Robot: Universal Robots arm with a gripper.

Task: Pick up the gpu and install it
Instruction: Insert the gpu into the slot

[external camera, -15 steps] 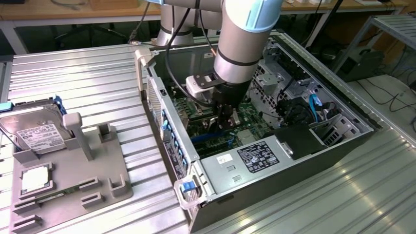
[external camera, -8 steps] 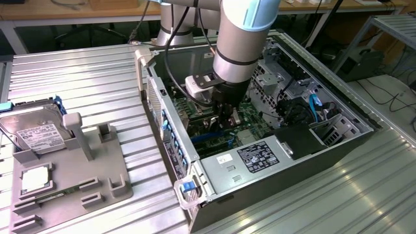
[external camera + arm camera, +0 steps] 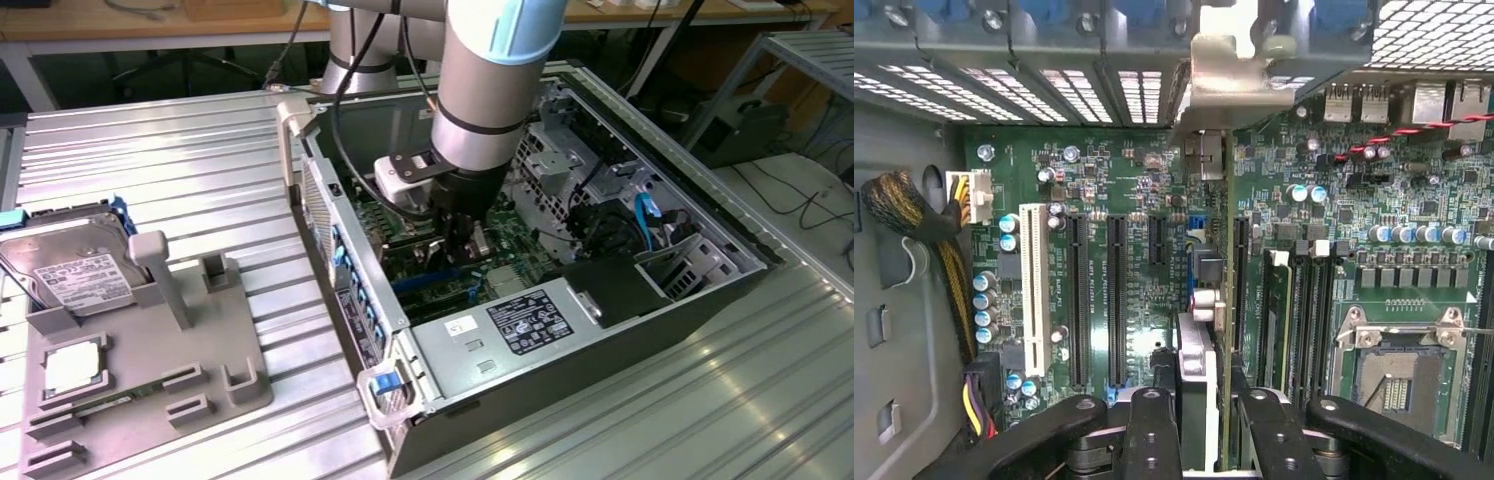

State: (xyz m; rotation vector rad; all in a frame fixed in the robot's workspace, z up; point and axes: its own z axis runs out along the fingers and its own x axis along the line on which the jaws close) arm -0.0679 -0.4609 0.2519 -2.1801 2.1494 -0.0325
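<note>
Gripper [image 3: 463, 238] on a single robot arm [image 3: 491, 80] hangs inside an open computer case [image 3: 601, 390] at the centre of the exterior view, its claw pinching the gpu [image 3: 1197, 380] on edge. In the wrist view the two black fingers [image 3: 1154, 425] press against either side of the thin card. The card stands upright over the green motherboard [image 3: 1124, 180] and runs toward the case's rear wall. Its silver end bracket [image 3: 1229, 65] sits at the row of vented slot covers [image 3: 1054, 90] there. The card stands among the board's long black expansion slots [image 3: 1116, 300], with a single white slot [image 3: 1035, 290] farther off to one side. Whether the card is seated in a slot cannot be told. On its other side lie the memory slots [image 3: 1304, 320] and the CPU socket [image 3: 1399, 365]. Yellow and black wires [image 3: 954, 290] curl along the board's far edge.

At the lower centre of the exterior view, a power supply [image 3: 521, 320] with a black label sits at the near end of the case. At the exterior view's left, well apart from the case, a grey holder [image 3: 174, 350] rests on the ribbed metal table [image 3: 174, 150]. A silver hard drive [image 3: 67, 275] with a white label leans in the holder at the frame's left edge. A small square silver CPU chip [image 3: 74, 367] lies just below the drive in the frame.
</note>
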